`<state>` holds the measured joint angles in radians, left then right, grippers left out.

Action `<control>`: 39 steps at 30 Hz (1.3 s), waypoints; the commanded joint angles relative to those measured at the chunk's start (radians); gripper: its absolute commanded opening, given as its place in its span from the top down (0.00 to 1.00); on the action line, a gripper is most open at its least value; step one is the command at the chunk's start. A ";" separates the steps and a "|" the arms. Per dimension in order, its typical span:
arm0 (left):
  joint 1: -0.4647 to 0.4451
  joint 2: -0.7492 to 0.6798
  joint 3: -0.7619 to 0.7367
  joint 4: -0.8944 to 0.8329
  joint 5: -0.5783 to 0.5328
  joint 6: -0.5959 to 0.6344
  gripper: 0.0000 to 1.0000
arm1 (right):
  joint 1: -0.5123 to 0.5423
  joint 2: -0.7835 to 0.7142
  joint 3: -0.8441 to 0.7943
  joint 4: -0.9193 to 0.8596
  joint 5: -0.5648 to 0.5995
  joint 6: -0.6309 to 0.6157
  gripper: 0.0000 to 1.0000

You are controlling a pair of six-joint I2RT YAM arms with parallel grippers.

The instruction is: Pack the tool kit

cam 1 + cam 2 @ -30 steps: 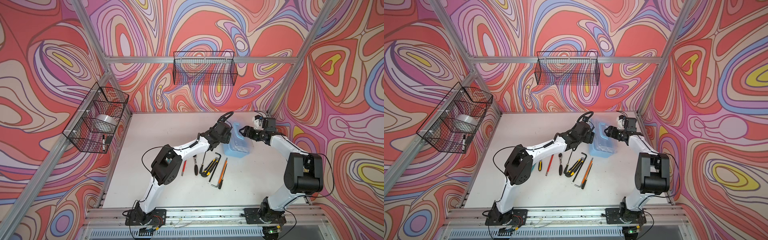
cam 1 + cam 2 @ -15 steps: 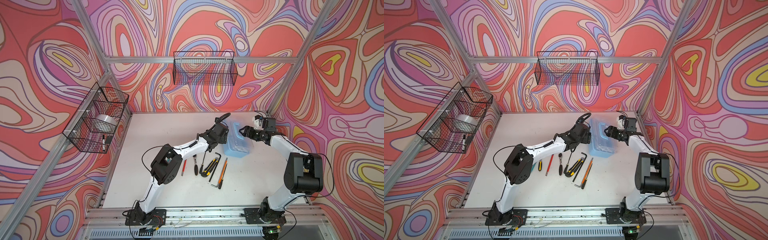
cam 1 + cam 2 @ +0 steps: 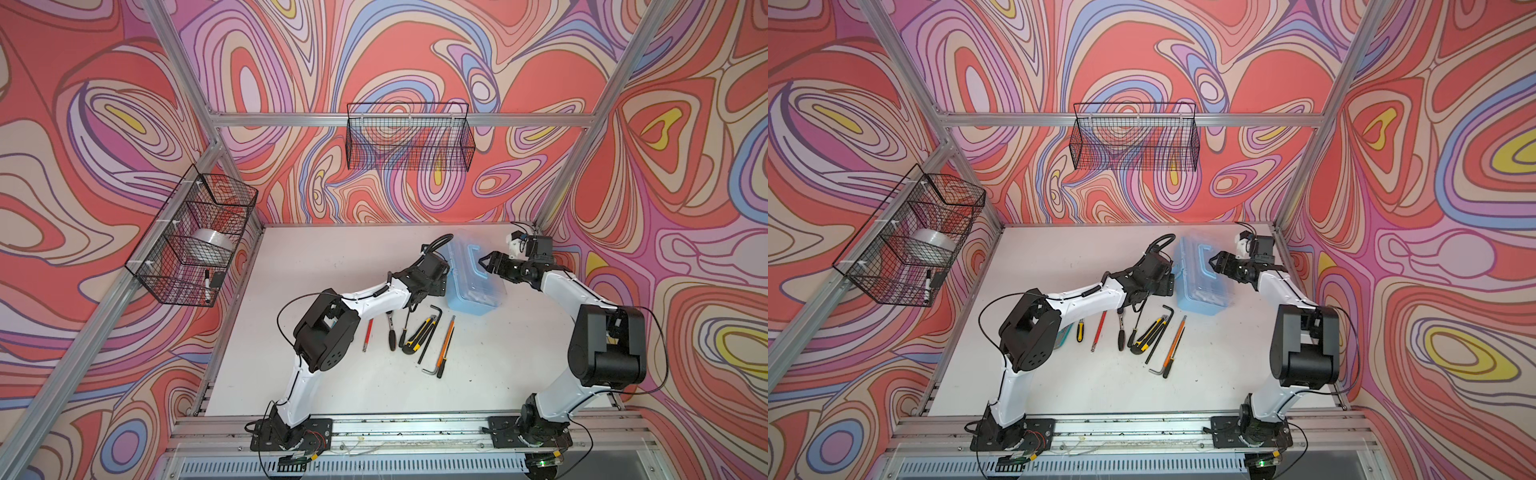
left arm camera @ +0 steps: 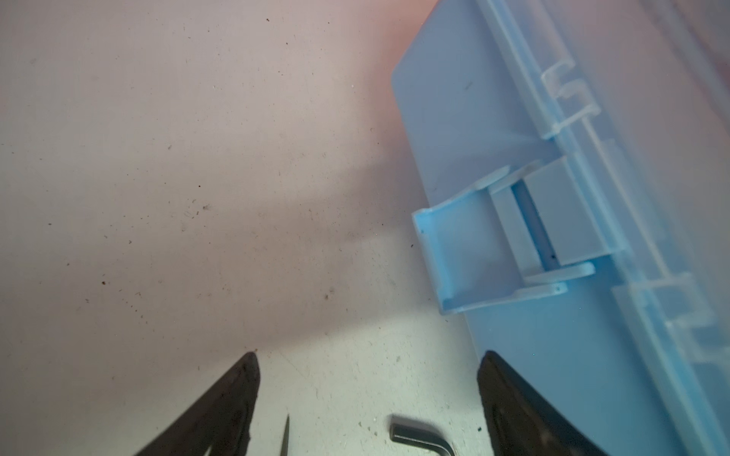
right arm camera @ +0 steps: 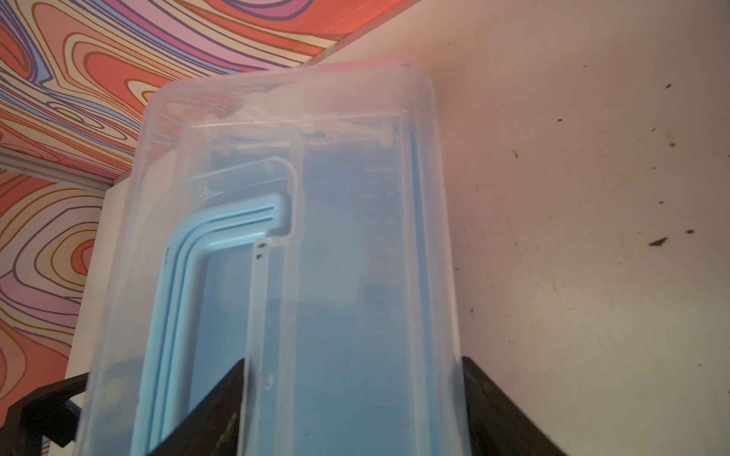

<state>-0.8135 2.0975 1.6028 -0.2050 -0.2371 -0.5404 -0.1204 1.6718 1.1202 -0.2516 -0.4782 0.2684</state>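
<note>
Left wrist view: left tool (image 4: 367, 355) has its fingers apart, with nothing held between them. One finger sits close against the blue side wall of the case (image 4: 454, 118); I cannot tell if it touches. A latch (image 4: 454, 252) juts out from that wall. The bend of a hex key (image 4: 422, 440) lies on the worktop between the fingers.

Right wrist view: right tool (image 5: 353, 360) is likewise spread, low over the clear lid (image 5: 316, 118). One finger is above the lid beside the blue handle (image 5: 189, 252), which lies flat. The other finger is at the lid's long edge. Whether either presses on the plastic is unclear.

Both top views: the case stands at the back right of the worktop with its lid on. The left tool is at its left long side and the right tool is over its top by the handle. Loose in front of the case, apart from it, lie:
- the hex key
- a knife (image 3: 417, 336)
- an orange item (image 3: 448, 340), kind not clear
- a short hex key (image 3: 428, 371)
- a ratchet
- a red driver (image 3: 368, 334)

In a top view, a yellow driver (image 3: 1079, 330) shows beside the left arm's elbow.

The side basket (image 3: 166, 266) on the left wall holds a tape roll (image 3: 214, 245) and a marker (image 3: 206, 284).
</note>
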 commanded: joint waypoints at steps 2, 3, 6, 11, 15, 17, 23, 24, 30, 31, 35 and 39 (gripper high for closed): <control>0.017 -0.029 0.035 -0.018 0.087 -0.012 0.13 | -0.001 0.027 -0.030 -0.078 -0.058 0.044 0.53; 0.016 -0.027 0.041 -0.020 0.094 -0.008 0.13 | -0.004 0.024 -0.032 -0.072 -0.070 0.050 0.53; 0.017 -0.013 0.059 -0.025 0.122 0.004 0.13 | -0.013 0.014 -0.039 -0.047 -0.114 0.072 0.53; 0.019 0.019 0.099 -0.037 0.162 0.003 0.13 | -0.020 0.002 -0.042 -0.022 -0.158 0.096 0.53; 0.023 0.043 0.131 -0.053 0.179 0.007 0.13 | -0.042 -0.010 -0.066 0.042 -0.223 0.147 0.53; 0.029 0.059 0.148 -0.085 0.198 0.001 0.13 | -0.051 -0.014 -0.072 0.066 -0.248 0.168 0.53; 0.037 0.101 0.199 -0.107 0.219 -0.001 0.13 | -0.100 -0.009 -0.088 0.153 -0.333 0.240 0.53; 0.037 0.110 0.210 -0.115 0.220 -0.003 0.13 | -0.107 -0.009 -0.085 0.158 -0.341 0.245 0.53; 0.043 0.147 0.252 -0.143 0.238 -0.010 0.13 | -0.140 -0.007 -0.068 0.164 -0.372 0.252 0.53; 0.043 0.151 0.256 -0.145 0.243 -0.015 0.13 | -0.149 -0.003 -0.070 0.179 -0.383 0.261 0.53; 0.047 0.171 0.290 -0.186 0.245 -0.016 0.13 | -0.187 0.030 -0.091 0.278 -0.437 0.326 0.53; 0.055 0.183 0.325 -0.256 0.235 -0.017 0.13 | -0.206 0.065 -0.099 0.379 -0.507 0.387 0.52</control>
<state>-0.7567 2.2665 1.8881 -0.4000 -0.0322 -0.5514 -0.3248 1.7123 1.0275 0.0093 -0.8673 0.5671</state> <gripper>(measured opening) 0.870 0.795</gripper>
